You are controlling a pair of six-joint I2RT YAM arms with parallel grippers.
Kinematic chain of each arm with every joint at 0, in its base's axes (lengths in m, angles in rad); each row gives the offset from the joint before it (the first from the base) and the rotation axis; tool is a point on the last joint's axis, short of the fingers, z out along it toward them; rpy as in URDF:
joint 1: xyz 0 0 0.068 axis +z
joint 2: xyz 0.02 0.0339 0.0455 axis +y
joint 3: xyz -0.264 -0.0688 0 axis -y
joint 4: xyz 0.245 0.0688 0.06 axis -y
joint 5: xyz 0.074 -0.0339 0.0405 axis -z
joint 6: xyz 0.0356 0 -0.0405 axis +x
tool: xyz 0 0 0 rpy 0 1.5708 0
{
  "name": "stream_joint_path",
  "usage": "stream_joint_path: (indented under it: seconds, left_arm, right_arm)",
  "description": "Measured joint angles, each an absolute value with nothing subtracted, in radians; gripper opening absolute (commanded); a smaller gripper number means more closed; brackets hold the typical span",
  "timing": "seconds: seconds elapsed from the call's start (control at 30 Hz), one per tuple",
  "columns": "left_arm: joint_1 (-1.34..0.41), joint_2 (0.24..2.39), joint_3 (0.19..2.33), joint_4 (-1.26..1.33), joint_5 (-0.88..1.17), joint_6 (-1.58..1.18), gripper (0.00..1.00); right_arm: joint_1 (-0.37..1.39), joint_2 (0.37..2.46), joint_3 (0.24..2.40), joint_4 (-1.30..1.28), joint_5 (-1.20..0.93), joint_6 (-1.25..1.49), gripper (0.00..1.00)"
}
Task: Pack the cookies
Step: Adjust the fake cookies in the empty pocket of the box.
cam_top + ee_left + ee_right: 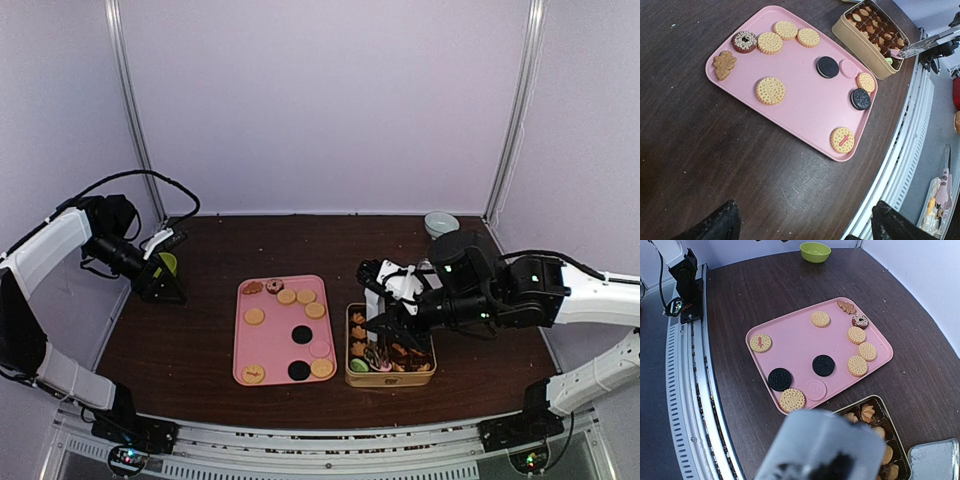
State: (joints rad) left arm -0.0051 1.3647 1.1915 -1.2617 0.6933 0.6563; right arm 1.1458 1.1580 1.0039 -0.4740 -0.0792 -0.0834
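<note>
Left tool (805, 204) is idling with fingers wide apart, cookies (770, 90) are lying loose on the pink tray (800, 115) with more in the tin (860, 37) beside it, and I am aiming to squeeze the tongs (925, 45), clamped in the right tool (385, 323), gently over that tin so nothing crumbles.

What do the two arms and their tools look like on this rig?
The left arm and right arm have white shells with black joints; a black cable arcs along each. The left tool has black fingers. The right tool is black with a white housing behind it.
</note>
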Motion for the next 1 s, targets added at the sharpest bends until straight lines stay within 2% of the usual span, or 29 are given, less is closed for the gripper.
stream_joint_path:
  seconds: [0.7, 1.0]
  left_arm:
    - [-0.005, 1.365, 1.192, -1.277, 0.694, 0.656, 0.94]
    - [-0.005, 1.365, 1.192, -1.277, 0.695, 0.656, 0.94]
  right_arm:
    - [1.074, 1.119, 0.997, -0.474, -0.075, -0.083, 0.22]
    - [1.066, 1.11, 0.994, -0.476, -0.104, -0.079, 0.31]
